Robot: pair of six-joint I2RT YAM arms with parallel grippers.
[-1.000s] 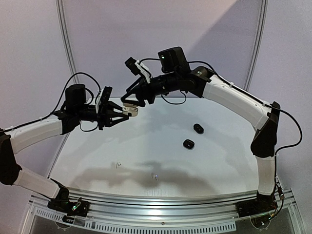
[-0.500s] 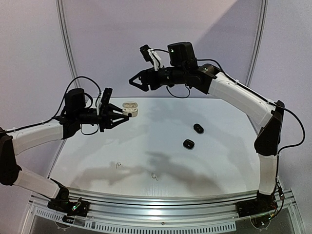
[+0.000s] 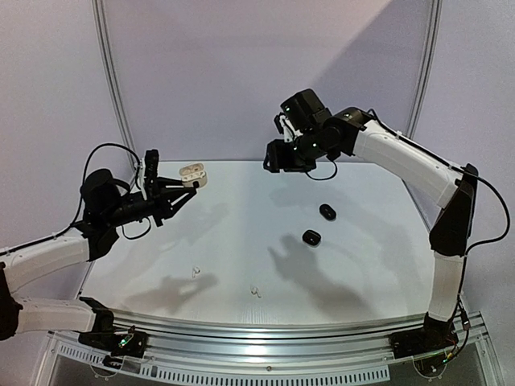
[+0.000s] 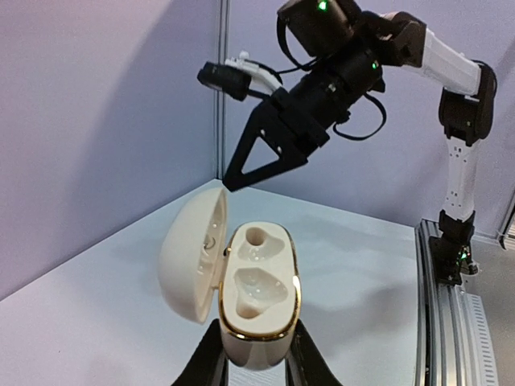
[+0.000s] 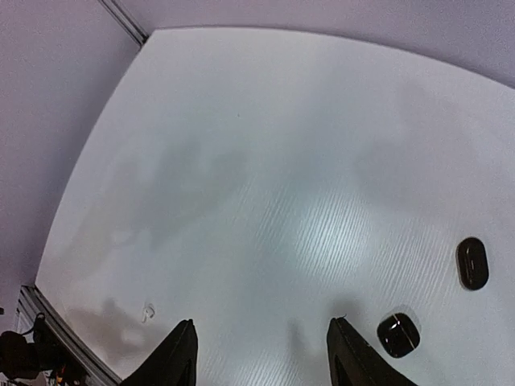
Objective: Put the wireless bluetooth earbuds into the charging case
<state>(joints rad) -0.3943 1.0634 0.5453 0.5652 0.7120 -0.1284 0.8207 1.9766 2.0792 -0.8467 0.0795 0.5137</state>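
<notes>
Above the bench's (image 3: 370, 265) far left corner, our left claw (image 4: 256, 366) clamps the open charging case (image 4: 257, 293), lid back and both wells empty. Our right claw (image 5: 264, 354) hangs high, partly open and carrying nothing. Two white earbuds (image 3: 194, 273) lie near the front edge, well apart from the case. We judge this the fetching step. Next, the right claw must drop and pinch one tiny bud cleanly.

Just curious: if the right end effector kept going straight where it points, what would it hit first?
Probably bare table. The right end effector points down at it, the nearer black case just beside its line; depth is unclear.
</notes>
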